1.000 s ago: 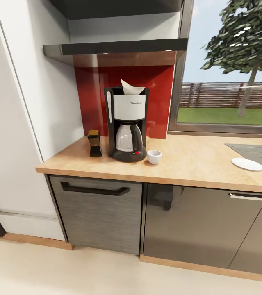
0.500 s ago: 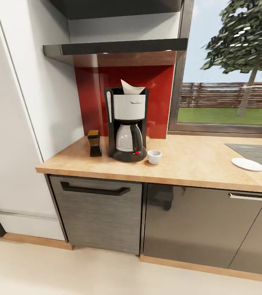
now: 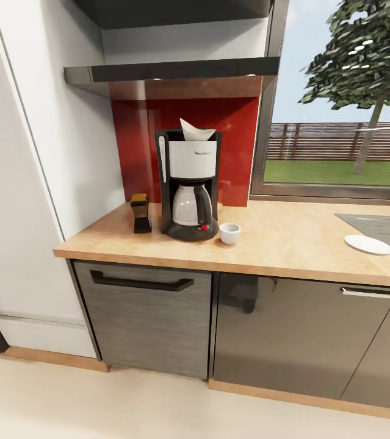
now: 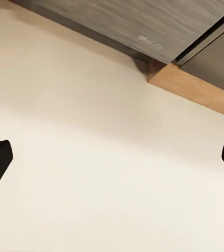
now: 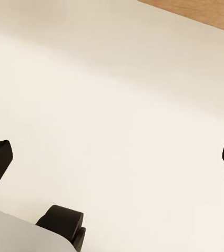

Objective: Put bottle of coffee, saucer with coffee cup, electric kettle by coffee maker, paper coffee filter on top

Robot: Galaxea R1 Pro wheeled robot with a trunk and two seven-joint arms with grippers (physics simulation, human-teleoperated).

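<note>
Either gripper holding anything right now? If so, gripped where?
Nothing held. Left gripper and right gripper are both open, fingers spread wide over bare floor.

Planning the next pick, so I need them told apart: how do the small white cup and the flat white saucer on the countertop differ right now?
The small white rounded cup stands right beside the black and white coffee maker; the flat round white saucer lies far off, by the grey steel sink. The cup is tall and narrow, the saucer low and wider. The cup sits on bare tan countertop, not on the saucer, which carries nothing. Both are plain white.
</note>
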